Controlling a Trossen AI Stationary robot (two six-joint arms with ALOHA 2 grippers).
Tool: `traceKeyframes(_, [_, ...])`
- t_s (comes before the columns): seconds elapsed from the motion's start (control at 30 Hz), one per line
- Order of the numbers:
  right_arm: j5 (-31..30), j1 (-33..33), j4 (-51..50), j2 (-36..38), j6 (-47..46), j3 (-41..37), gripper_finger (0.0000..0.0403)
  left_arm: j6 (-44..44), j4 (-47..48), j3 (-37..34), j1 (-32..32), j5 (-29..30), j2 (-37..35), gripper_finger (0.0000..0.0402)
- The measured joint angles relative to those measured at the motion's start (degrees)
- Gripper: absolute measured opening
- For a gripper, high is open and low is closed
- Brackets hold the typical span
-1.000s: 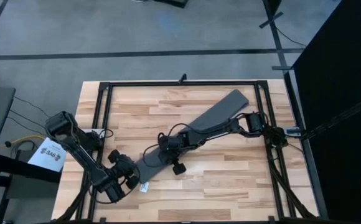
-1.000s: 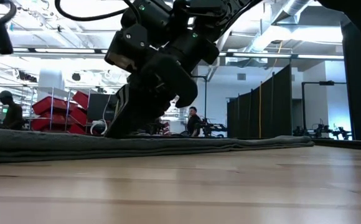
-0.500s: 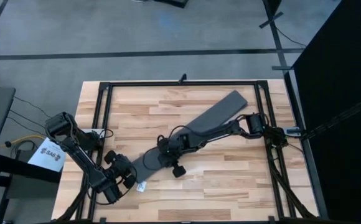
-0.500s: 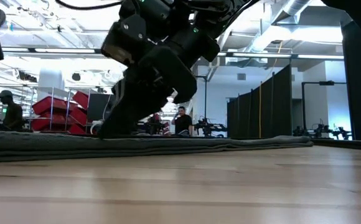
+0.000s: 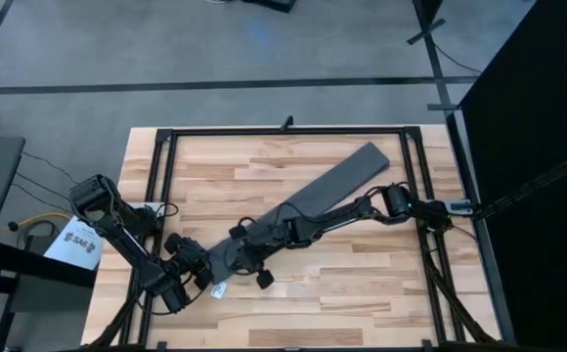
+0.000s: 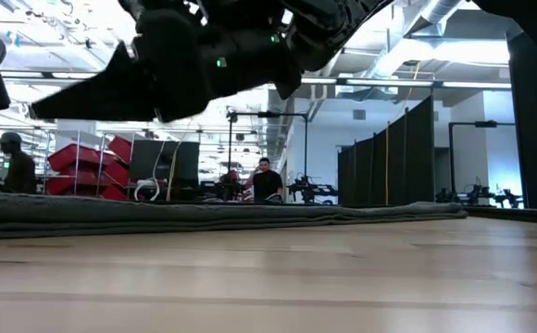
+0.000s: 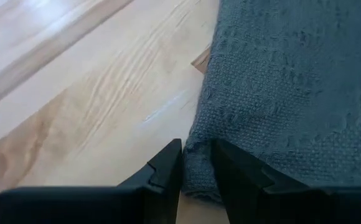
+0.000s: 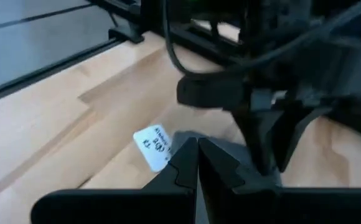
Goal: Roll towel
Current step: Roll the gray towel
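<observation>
At the left of the high view, the left gripper [image 5: 197, 277] sits low at the towel's near corner, and its wrist view explains the placing: the two dark fingers [image 7: 168, 165] stand only a narrow gap apart with the cloth's corner edge pinched up between them, so the hold looks like a grip on the very end from which a roll would start. The towel [image 5: 334, 186] itself is a single dark grey cloth folded into a long narrow strip, lying flat and diagonally across the wooden table [image 5: 362, 284] from that near-left corner up toward the far right; in the low view it shows as a thin flat band [image 6: 250, 215], not yet curled anywhere along its length. Its one white label tag [image 5: 219, 290] pokes out at the same near-left end, just beside the left gripper. Next along, the right gripper [image 5: 237, 252] reaches far across over the strip to that same end; its wrist view shows its fingers [image 8: 183, 163] closed together at the tips just beside the tag, though whether any cloth is caught between them cannot be told. Both tools at one end suggests the roll is only starting. Counted: one towel, one tag, two arms, two grippers.
</observation>
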State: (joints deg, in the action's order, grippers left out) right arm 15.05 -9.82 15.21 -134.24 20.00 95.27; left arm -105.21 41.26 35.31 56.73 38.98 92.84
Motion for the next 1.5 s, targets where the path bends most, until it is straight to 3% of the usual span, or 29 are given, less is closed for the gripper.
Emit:
traceKeyframes(0.13, [0.0, -0.6, 0.5, -0.2, 0.4, -0.2, 0.0000, -1.1, -1.7, 0.0, 0.0, 0.8, 0.0, 0.0081])
traceKeyframes(0.23, [0.0, -0.8, 6.5, -1.9, 0.7, 0.1, 0.0000, -0.8, -2.5, 0.0, 0.0, 0.8, 0.0, 0.0081])
traceKeyframes(0.37, [0.5, -0.5, 12.0, -7.7, -2.0, 2.0, 0.0000, -0.7, -2.9, -0.1, -0.1, 0.8, 0.1, 0.0081])
traceKeyframes(0.53, [0.6, -0.4, 12.1, -14.1, -2.8, 11.6, 0.0000, -0.3, -2.9, -0.1, 0.0, 0.9, 0.1, 0.0081])
traceKeyframes(0.77, [1.6, -0.3, 5.0, -21.8, -3.7, 22.1, 0.0000, 0.1, -3.2, 0.0, 0.0, 1.1, 0.2, 0.0081])
traceKeyframes(1.2, [-0.1, 0.5, 3.5, -22.6, -5.0, 22.6, 0.0000, 0.6, -2.4, 0.4, 0.0, 1.1, 0.1, 0.0081])
traceKeyframes(1.4, [-0.7, 0.2, 3.0, -22.6, -4.7, 22.6, 0.0000, 0.7, 10.9, 6.8, 0.2, -1.5, -0.6, 0.0081])
traceKeyframes(1.5, [-0.8, 0.1, 2.8, -22.5, -4.7, 22.6, 0.0000, 1.4, 12.2, 8.4, 0.2, -0.5, -0.6, 0.0081])
